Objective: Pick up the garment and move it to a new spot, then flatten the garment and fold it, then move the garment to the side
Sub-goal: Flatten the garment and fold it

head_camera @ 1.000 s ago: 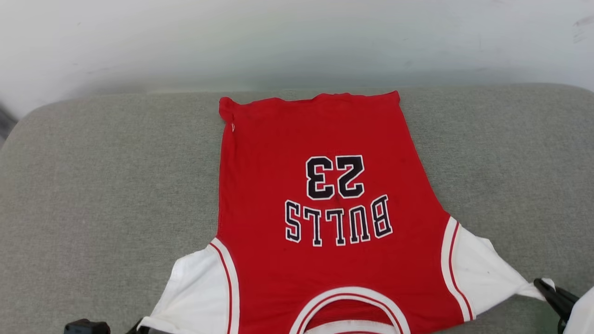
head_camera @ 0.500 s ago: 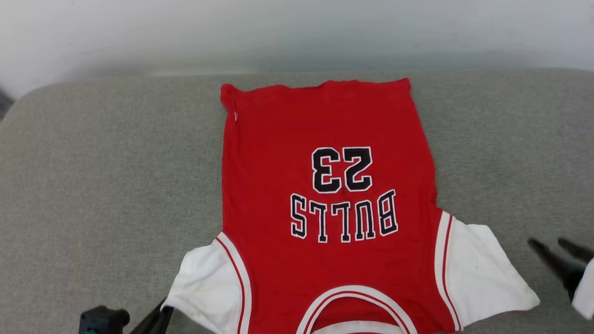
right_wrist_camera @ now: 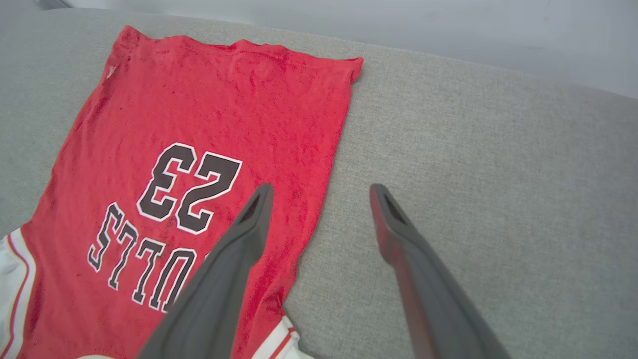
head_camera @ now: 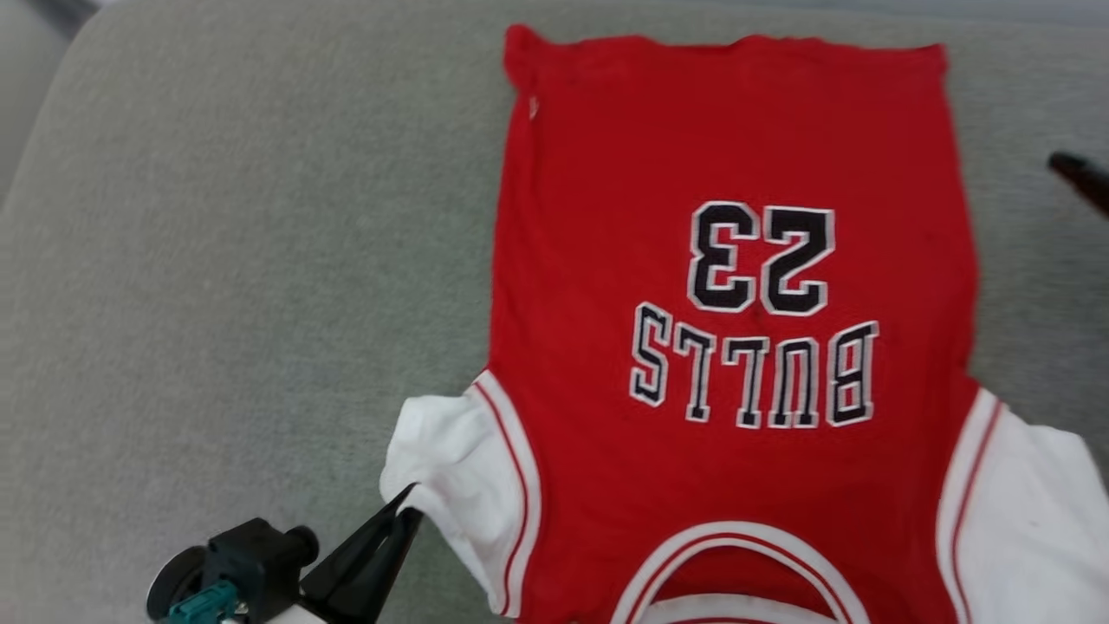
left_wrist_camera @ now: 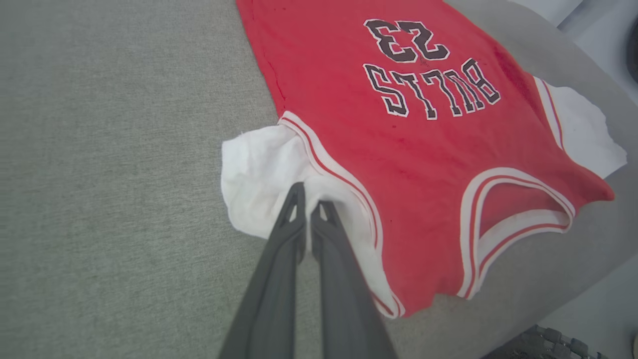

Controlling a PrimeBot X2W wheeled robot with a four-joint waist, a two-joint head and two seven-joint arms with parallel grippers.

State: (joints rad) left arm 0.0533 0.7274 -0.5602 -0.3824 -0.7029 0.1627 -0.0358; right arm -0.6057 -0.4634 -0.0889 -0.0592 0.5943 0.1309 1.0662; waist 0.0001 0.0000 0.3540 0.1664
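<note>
L gripper (head_camera: pixel 407 507) sat nearest the robot, at bottom-L of the head view. Its dark fingers were pinched shut on the white sleeve (head_camera: pixel 450 451) at the robot's L side of the jersey tee (head_camera: pixel 736 147). The L wrist view showed both fingertips (left_wrist_camera: pixel 294 199) pressed together w/ a fold of white cloth btwn them. That sleeve was bunched and rumpled against the grey sofa cushion (head_camera: pixel 217 260). Just R of it lay the collar (head_camera: pixel 732 530), w/ red-and-white striped trim, at the end of the tee closest to the robot. The opposite sleeve (head_camera: pixel 1031 511) lay spread flat at bottom-R.

The tee lay front-up on the cushion, collar toward the robot and hem away. So "BULLS" (head_camera: pixel 754 377) and, farther off, "23" (head_camera: pixel 762 260) read upside down in the head view. The red body was mostly flat w/ faint wrinkles. The hem (head_camera: pixel 728 48) lay near the cushion's far edge, its L corner slightly rolled.

R gripper (right_wrist_camera: pixel 321 192) was out by the tee's R side edge, fingers spread wide w/ nothing btwn them. In the R wrist view one finger overlapped red cloth and the other bare cushion; couldn't tell if the tips touched anything. In the head view a dark fingertip (head_camera: pixel 1079 173) poked in at the R edge, apart from the tee. Beyond the cushion stood a pale wall (right_wrist_camera: pixel 448 25).
</note>
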